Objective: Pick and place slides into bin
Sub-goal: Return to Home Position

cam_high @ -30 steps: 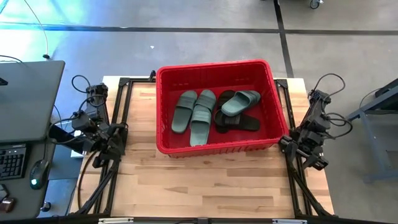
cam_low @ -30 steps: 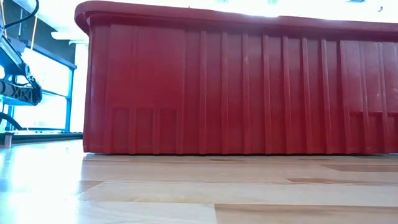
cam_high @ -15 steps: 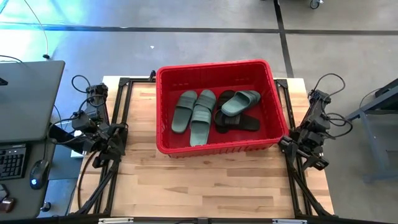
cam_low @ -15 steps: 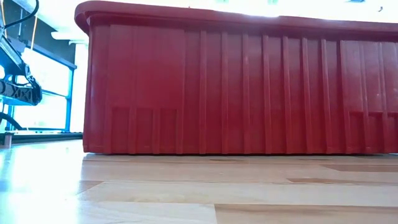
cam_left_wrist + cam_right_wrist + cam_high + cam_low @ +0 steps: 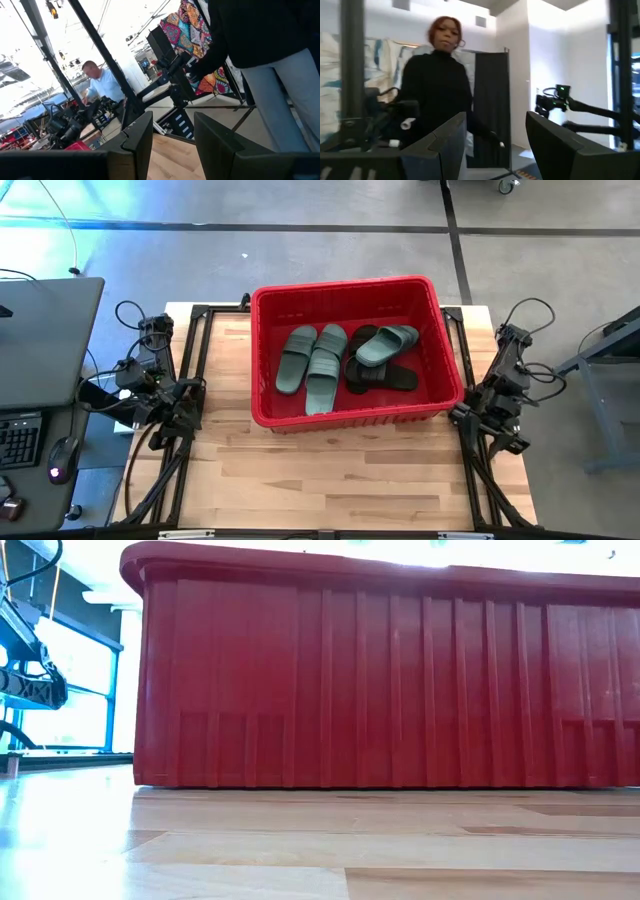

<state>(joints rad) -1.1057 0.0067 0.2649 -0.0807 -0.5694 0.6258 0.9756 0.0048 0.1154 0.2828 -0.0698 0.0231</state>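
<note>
Nothing has budged over the last second. Both arms sit exactly where they were, and that stillness is the story.

Starting at the near edge, the table (image 5: 330, 480) shows bare wood in front, with no sandal left on it that I can see. Out to the sides, the left gripper (image 5: 173, 127) is parked with its arm folded at the table's left edge, fingers spread with a clear gap and nothing between them. The right gripper (image 5: 496, 129) mirrors it at the right edge, also spread and empty.

Further back, the bin (image 5: 345, 287) stands at the middle-rear of the table, and from table height its ribbed red wall fills the view. Inside lie the slides (image 5: 325, 365): green ones side by side toward the left, another green one resting across the black ones toward the right. The exact count is hard to call where they overlap.

Beyond the table, a person in a black top (image 5: 437, 95) stands in the room.

My read is that loading looks finished and the arms are home, or all but.
</note>
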